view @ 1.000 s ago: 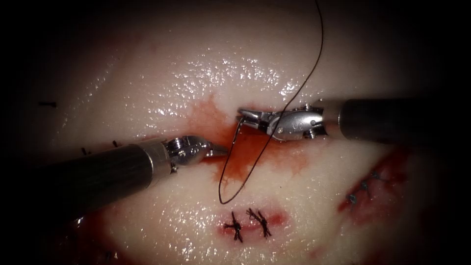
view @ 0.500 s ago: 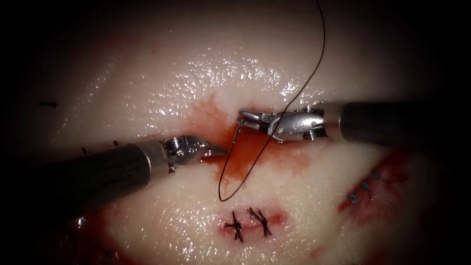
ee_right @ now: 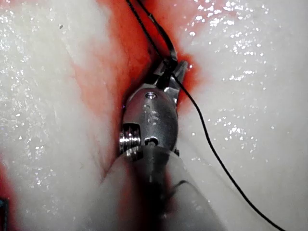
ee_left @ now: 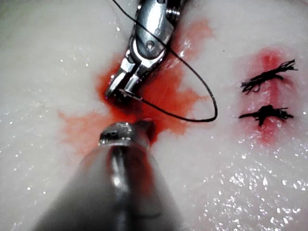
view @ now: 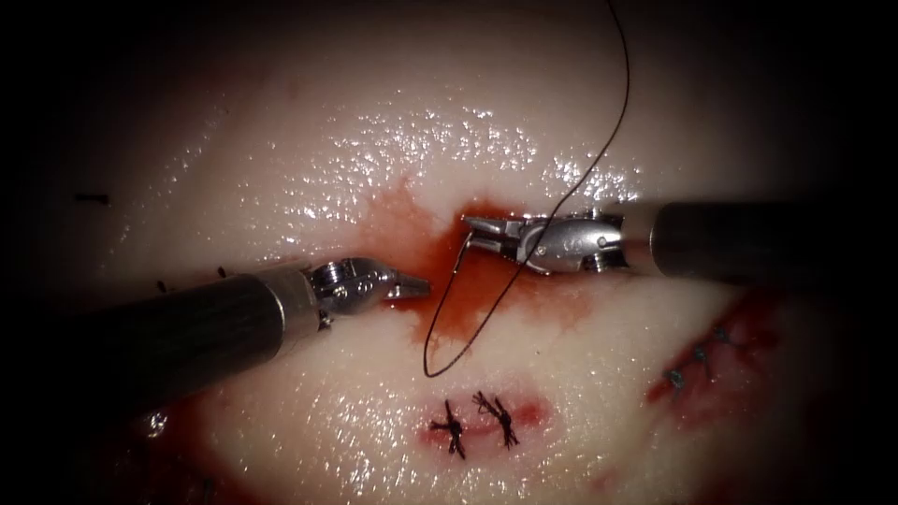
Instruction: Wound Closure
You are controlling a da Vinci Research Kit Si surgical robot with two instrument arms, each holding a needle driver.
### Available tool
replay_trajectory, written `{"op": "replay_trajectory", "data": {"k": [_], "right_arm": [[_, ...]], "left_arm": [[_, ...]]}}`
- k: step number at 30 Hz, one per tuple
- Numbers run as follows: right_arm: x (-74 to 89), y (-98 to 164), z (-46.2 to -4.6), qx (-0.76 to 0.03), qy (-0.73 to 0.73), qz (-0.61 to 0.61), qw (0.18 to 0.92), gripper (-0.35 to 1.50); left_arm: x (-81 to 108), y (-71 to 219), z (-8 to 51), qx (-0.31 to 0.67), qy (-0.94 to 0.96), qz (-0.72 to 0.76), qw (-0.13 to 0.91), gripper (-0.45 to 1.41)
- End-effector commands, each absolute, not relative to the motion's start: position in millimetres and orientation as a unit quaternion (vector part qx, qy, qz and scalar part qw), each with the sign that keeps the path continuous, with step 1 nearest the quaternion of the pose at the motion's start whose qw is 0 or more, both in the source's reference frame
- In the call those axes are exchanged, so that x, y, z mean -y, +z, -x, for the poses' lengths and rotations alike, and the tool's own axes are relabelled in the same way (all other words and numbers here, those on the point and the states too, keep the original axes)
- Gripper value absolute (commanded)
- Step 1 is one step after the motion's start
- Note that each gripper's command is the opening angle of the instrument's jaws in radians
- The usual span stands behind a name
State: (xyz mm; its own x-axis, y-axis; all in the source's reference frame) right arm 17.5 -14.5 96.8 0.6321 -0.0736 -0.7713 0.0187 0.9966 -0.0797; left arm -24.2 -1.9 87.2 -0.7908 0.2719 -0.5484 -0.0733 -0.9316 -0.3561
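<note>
Right tool: my right tool point(view: 475, 228) reaches in from the right over the red fluid point(view: 468, 299), its jaws slightly parted around the needle point(view: 458, 254), as far as I can judge.
Needle: only a short pale curve shows beyond those jaws, its thread end toward the near side; I cannot tell whether its point sits in the cut or just over it.
Thread: the thread point(view: 486, 318) drops from the needle's free end, loops toward the near side and turns just short of the two finished stitches point(view: 477, 425), then crosses the right tool's wrist and climbs away to the far side. It lies slack, so I read nothing as pulling on the tissue.
Left tool: my left tool point(view: 418, 285) sits just left of the cut at the edge of the fluid, jaws together on nothing, tip aimed at the needle; I judge it is parked close in order to help.
Other stitches: a second closed row point(view: 697, 355) lies well apart on the right.
</note>
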Motion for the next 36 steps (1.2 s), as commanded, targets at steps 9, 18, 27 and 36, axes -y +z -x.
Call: {"op": "replay_trajectory", "data": {"k": [9, 18, 27, 36], "right_arm": [[11.7, 90, -20.2, -0.517, 0.009, 0.060, 0.854, 1.25], [11.8, 84, -22.4, -0.529, -0.031, 0.127, 0.839, 1.03], [11.9, 84, -24.1, -0.520, -0.023, 0.134, 0.843, 1.03], [12.0, 84, -25.3, -0.519, -0.033, 0.150, 0.841, 1.03]], "left_arm": [[1.9, 88, 24.7, 0.160, 0.932, 0.310, 0.092, -0.35], [1.9, 88, 24.8, 0.160, 0.933, 0.310, 0.093, -0.35], [1.9, 88, 24.9, 0.160, 0.933, 0.310, 0.093, -0.35], [2.0, 88, 25.0, 0.159, 0.933, 0.310, 0.093, -0.35]]}}
